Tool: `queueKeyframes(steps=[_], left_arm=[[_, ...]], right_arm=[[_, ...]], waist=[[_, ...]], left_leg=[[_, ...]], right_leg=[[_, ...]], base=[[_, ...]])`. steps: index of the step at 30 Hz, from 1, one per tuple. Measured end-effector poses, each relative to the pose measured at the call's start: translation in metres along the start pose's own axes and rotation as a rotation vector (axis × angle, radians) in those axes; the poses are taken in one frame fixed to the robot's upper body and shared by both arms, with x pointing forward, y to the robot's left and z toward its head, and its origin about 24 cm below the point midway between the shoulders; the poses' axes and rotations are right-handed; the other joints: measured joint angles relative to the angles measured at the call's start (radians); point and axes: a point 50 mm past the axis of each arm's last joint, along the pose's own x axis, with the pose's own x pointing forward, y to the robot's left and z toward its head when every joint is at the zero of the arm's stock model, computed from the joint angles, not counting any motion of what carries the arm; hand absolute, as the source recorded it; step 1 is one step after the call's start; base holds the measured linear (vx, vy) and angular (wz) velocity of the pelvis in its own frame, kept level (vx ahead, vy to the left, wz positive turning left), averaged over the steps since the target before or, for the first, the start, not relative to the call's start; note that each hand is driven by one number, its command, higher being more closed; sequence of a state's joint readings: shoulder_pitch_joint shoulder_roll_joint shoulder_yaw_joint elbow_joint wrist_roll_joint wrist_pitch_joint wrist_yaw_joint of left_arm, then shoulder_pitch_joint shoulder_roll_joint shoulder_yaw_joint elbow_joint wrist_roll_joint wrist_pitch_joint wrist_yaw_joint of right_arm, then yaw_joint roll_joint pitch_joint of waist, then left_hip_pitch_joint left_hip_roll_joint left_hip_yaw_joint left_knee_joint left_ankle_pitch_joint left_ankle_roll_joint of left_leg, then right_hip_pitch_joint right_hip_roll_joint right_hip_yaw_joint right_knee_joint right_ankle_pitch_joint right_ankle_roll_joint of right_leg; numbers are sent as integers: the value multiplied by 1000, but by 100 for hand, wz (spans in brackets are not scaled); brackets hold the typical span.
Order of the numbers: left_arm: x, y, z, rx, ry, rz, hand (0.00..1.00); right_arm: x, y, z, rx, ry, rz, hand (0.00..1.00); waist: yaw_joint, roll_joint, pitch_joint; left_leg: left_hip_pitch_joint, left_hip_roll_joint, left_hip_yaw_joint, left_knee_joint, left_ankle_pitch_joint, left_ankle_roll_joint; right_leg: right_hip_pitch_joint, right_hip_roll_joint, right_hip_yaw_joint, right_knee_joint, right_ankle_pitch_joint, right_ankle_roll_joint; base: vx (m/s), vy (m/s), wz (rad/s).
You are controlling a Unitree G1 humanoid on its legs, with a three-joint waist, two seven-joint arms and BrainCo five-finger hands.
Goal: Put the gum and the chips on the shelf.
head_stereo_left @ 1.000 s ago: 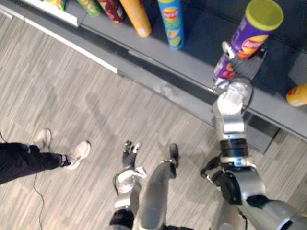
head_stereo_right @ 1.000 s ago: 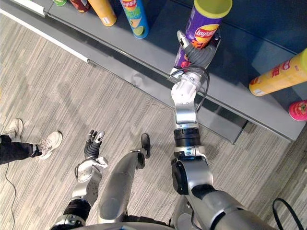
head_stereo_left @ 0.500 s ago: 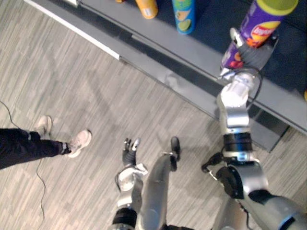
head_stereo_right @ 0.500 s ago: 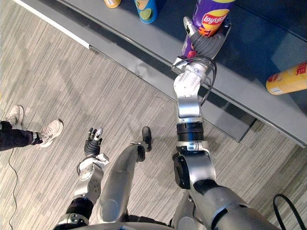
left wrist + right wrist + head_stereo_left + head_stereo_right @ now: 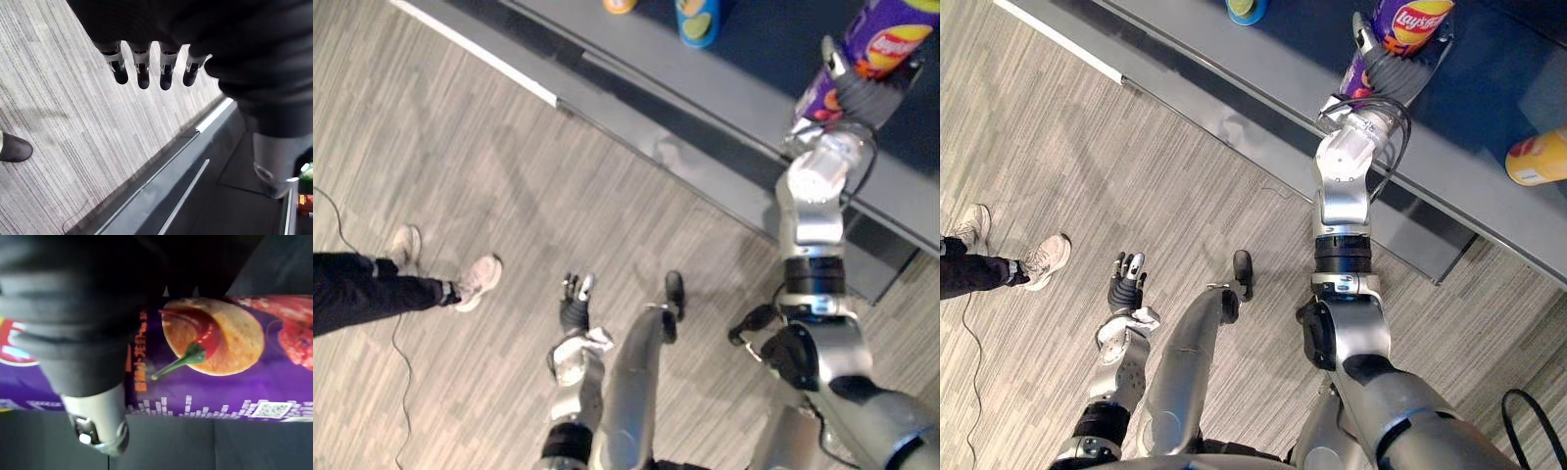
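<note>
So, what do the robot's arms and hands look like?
The left arm and right arm are silver-grey, made of rounded segments with black bands at the joints. The left hand and right hand each wear a dark ribbed cover over the back. The fingers are silver with dark tips.

Chips can (image 5: 220,347) purple, red chilli print — shelf (image 5: 705,93) grey, floor (image 5: 460,157) grey-streaked.

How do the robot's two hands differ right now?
Place: the left hand hangs over the floor; the right hand reaches onto the shelf. Grip: the left hand is straight-fingered and empty; the right hand is curled round the purple chips can. Both have dark ribbed covers.
</note>
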State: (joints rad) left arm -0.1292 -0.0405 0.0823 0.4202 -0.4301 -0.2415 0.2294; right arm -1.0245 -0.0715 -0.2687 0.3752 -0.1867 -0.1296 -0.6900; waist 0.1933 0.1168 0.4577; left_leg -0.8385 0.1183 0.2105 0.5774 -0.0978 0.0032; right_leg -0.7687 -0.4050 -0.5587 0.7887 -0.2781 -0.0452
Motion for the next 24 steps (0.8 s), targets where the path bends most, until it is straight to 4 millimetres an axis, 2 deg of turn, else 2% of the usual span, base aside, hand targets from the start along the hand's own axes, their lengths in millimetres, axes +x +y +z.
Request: queueKeyframes(steps=[24], left_arm=[[-2,1,0,3,-2,-10,0]], right_arm=[[-2,13,-2,36,30,27,100]], waist=[[-4,0,0]], left_leg=[[-16,19,9,-14,18,-6]], right_leg=[[-32,19,11,-3,0,-1]], base=[[21,-53,-2]])
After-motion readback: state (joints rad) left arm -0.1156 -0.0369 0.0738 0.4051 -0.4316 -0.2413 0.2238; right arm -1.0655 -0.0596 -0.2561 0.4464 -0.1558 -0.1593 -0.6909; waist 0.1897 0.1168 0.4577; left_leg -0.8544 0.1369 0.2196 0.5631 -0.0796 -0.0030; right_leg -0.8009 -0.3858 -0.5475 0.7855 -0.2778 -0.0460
